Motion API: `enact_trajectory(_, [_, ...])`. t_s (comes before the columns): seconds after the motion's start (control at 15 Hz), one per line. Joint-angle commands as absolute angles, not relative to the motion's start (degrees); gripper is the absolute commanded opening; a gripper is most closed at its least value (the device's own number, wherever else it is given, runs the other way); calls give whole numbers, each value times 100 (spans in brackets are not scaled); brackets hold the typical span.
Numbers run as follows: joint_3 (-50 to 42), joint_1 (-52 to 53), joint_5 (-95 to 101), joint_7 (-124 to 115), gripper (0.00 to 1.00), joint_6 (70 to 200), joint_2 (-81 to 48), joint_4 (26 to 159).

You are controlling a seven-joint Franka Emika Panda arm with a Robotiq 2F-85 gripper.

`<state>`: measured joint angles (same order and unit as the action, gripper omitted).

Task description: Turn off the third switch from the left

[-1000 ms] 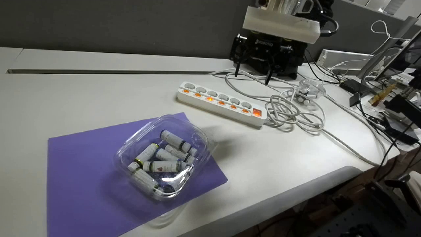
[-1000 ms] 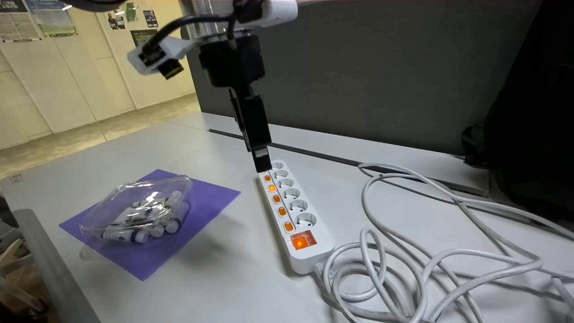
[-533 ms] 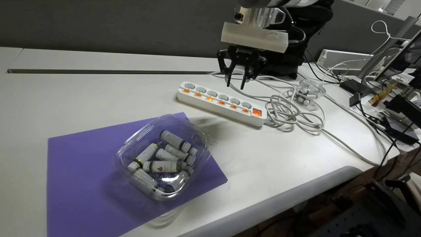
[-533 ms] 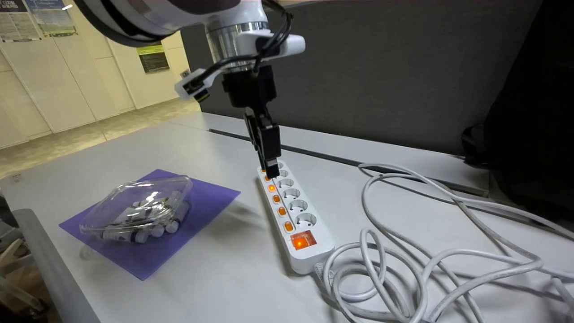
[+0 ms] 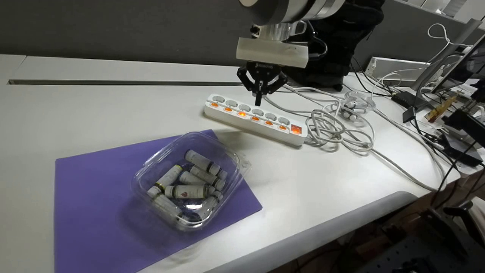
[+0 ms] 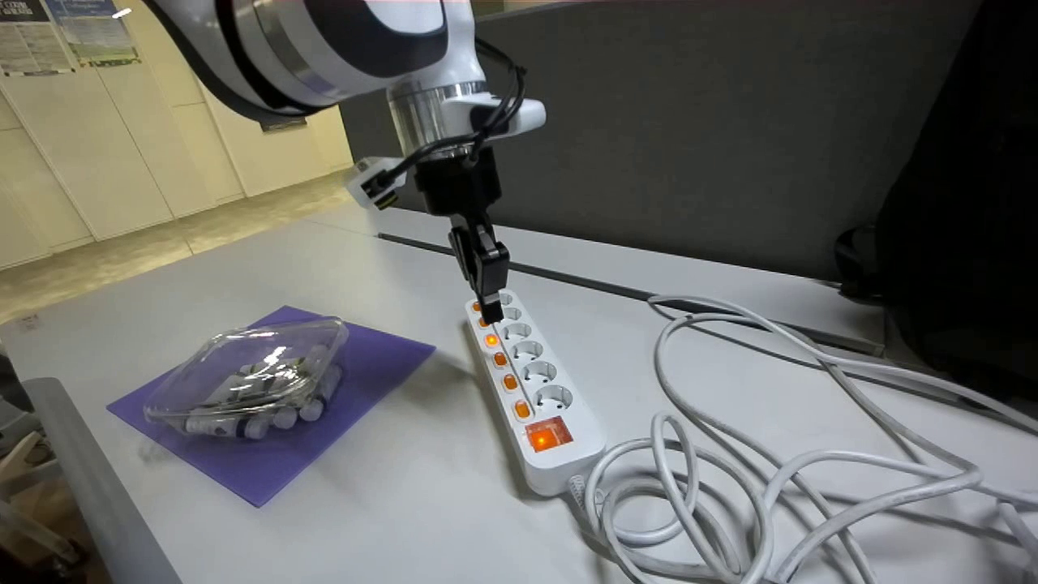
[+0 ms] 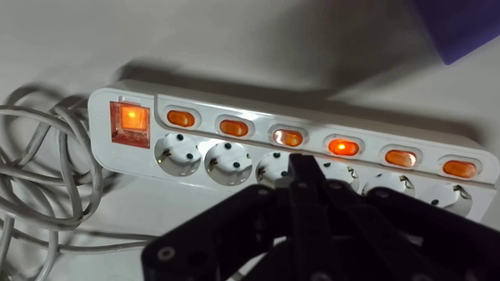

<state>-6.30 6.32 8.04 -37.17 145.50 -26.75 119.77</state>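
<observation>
A small oval rocker switch of orange-red plastic [image 5: 241, 114] sits third from the left in its row, in an exterior view, on a long white power strip [image 7: 122, 158]. In the wrist view it is lit, with a bright yellow spot near its middle, and it glows in both exterior views. Set into the strip's upper face, it lies lengthwise along the strip; which way it is rocked cannot be made out.
</observation>
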Motion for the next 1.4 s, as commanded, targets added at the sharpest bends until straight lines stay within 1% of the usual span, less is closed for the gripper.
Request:
enact_trajectory(0.0, [-740, 739, 740, -3670, 1, 14545, -2741, 11917])
enact_trajectory(0.67, [-713, 908, 704, -3356, 0, 15149, -3051, 11878])
enact_trajectory(1.33, [-713, 871, 41, -3062, 0, 15181, -3177, 11833])
